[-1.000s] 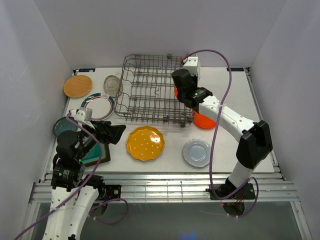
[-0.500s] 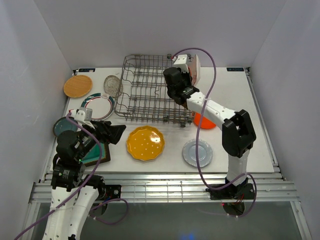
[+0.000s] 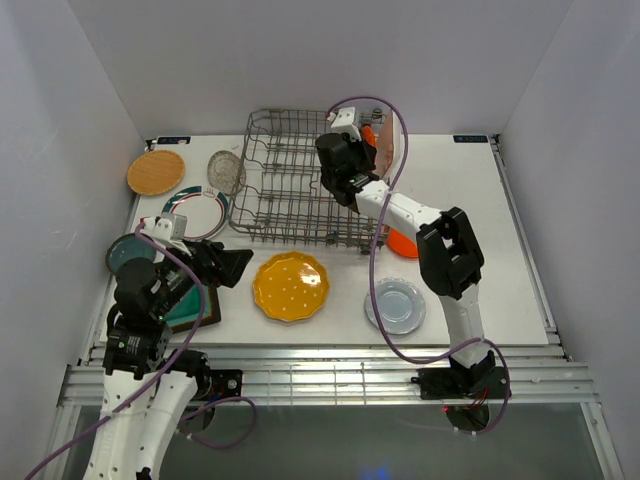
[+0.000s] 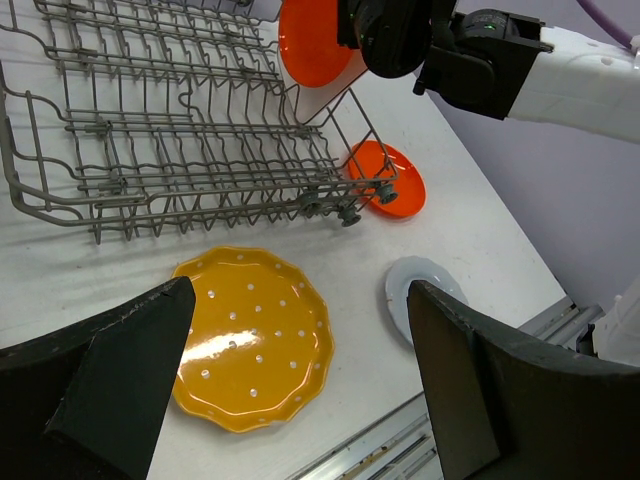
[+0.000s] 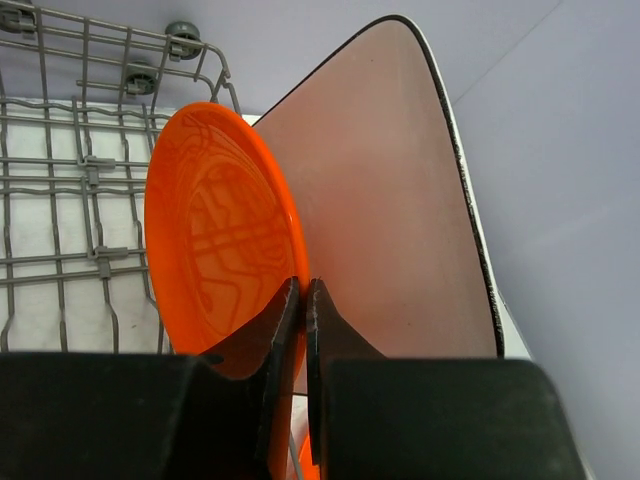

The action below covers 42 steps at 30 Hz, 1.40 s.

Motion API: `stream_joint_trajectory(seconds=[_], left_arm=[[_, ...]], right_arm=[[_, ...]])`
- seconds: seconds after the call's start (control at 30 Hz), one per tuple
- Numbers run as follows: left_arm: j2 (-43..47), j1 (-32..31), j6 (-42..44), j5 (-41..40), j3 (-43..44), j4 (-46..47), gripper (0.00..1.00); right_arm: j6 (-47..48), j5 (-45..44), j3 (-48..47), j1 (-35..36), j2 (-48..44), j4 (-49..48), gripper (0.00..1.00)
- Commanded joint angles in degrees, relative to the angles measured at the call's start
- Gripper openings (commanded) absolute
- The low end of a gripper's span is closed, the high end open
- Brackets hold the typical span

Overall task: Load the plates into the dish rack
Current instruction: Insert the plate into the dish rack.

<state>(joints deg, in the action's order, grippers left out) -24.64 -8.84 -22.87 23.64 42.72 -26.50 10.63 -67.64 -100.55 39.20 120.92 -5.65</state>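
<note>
We see the right end effector [image 5: 303,285] nearly closed, its two fingers pinching the rim of an orange plate [image 5: 220,230] held on edge. A white rectangular plate [image 5: 390,200] stands upright just behind it; we cannot tell whether the fingers clamp that one too. Both sit at the right end of the dish rack [image 3: 290,185], in the upper centre of the top view.

The right arm rises from its base at the lower right, bends at the elbow right of centre and stretches up-left to the rack's far right corner.

The left end effector [image 3: 235,268] is spread wide and holds nothing. It hovers at the lower left with its arm folded, pointing toward the yellow scalloped plate [image 3: 290,287].

On the worktop [image 3: 480,220] we count:
- a second orange plate [image 3: 402,242] by the rack's near right corner
- a pale grey plate [image 3: 395,305]
- a wooden plate [image 3: 156,172]
- a clear glass plate [image 3: 227,172]
- a white green-rimmed plate [image 3: 195,212]
- a dark teal plate [image 3: 125,255]
- a square teal plate [image 3: 190,305], partly under the left arm
</note>
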Motion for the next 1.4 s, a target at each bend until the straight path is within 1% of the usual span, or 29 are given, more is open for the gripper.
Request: stream_joint_trajectory(seconds=[0.0, 0.3, 0.53, 1.37], left_arm=[[-0.49, -0.21, 0.72, 1.06, -0.18, 0.93, 0.98], [-0.67, -0.21, 0.72, 0.80, -0.27, 1.01, 0.98], [-0.76, -0.21, 0.64, 0.71, -0.27, 1.01, 0.98], [-0.41, -0.21, 0.64, 0.62, -0.27, 1.01, 0.98]], right_arm=[[1.93, -2.85, -3.16, -1.05, 0.45, -6.21, 0.08], [1.85, -2.42, -1.14, -2.46, 1.68, -8.15, 0.08], [-0.70, -1.10, 1.32, -2.81, 1.77, -8.06, 0.08], [-10.89, 4.18, 2.55, -2.81, 1.95, 1.60, 0.08]])
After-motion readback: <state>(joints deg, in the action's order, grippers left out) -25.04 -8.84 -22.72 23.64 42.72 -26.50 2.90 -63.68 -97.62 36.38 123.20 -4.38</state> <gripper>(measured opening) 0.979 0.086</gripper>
